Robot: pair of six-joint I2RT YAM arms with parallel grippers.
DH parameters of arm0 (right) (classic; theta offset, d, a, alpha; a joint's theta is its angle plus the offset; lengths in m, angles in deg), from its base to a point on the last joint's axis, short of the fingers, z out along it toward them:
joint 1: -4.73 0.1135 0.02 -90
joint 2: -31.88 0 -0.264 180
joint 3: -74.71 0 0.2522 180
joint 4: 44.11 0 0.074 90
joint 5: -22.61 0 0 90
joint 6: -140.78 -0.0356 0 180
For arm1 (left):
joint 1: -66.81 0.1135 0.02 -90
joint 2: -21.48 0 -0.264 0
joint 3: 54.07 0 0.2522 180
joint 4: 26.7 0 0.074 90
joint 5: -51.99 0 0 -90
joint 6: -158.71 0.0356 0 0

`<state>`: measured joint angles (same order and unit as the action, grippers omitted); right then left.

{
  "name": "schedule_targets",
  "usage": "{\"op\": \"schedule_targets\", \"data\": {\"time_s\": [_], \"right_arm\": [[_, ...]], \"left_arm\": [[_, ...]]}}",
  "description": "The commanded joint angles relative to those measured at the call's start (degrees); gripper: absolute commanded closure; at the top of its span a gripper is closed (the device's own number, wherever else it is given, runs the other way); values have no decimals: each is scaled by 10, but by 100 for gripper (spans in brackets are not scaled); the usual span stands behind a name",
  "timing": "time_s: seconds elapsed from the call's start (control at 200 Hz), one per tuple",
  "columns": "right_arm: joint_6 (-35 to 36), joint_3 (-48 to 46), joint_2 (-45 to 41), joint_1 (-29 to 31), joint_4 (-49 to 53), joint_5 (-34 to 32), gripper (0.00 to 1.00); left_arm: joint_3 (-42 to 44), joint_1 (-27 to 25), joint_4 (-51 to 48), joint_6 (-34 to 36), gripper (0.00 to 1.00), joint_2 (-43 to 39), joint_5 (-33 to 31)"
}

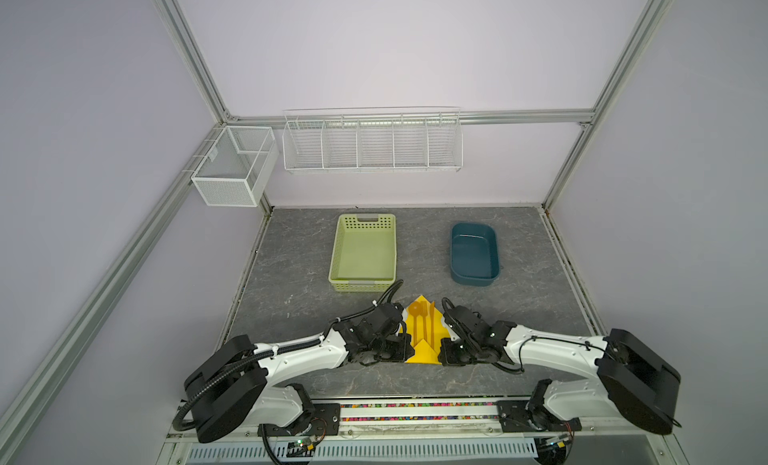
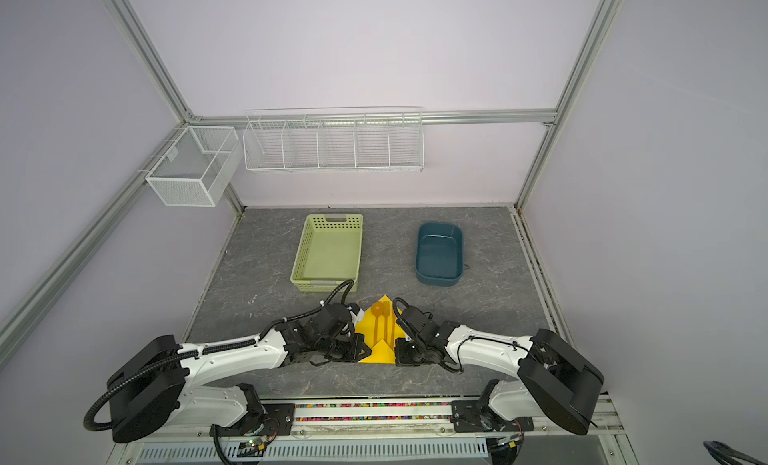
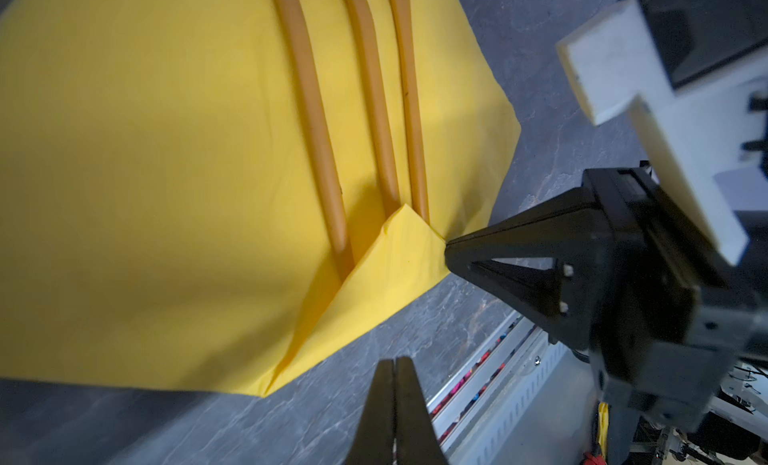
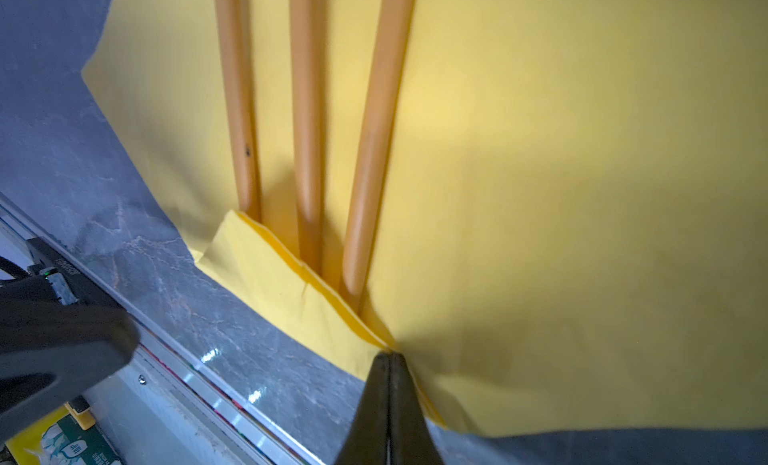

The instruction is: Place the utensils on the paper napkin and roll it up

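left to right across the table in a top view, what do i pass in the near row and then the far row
Near row: left end effector → paper napkin carrying the utensils → right end effector. Far row: green basket → blue tub.

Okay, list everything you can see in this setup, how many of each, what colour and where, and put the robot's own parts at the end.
utensils: three, orange, side by side on the paper napkin, handle ends at its folded corner
paper napkin: one, yellow, front middle of the table, between the grippers
basket: one, pale green, behind the napkin
tub: one, dark blue, right of the basket
wire rack: one, white, back wall
mesh basket: one, white, left wall
table: one, grey marbled
left gripper: one, black, shut, just off the napkin's edge
right gripper: one, black, shut, tip at the napkin's fold
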<state>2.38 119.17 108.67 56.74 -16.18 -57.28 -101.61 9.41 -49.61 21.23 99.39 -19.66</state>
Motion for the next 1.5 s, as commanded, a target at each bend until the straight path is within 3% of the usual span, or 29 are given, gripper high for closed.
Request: {"op": "schedule_targets", "data": {"time_s": [0.0, 0.26, 0.64, 1.055, 1.495], "right_arm": [[-8, -17, 10, 2, 55, -26, 94], [-9, -16, 7, 1, 60, -25, 94], [-23, -10, -50, 2, 88, -28, 85], [-53, -25, -48, 2, -19, 34, 92], [-51, -28, 3, 2, -36, 44, 93]], "left_arm": [[-11, -2, 17, 3, 96, 28, 10], [-10, -2, -2, 2, 97, 62, -15], [13, -2, -7, -1, 97, 65, -21], [9, -2, -5, -2, 98, 68, -20], [10, -2, -4, -1, 98, 73, -19]]}}
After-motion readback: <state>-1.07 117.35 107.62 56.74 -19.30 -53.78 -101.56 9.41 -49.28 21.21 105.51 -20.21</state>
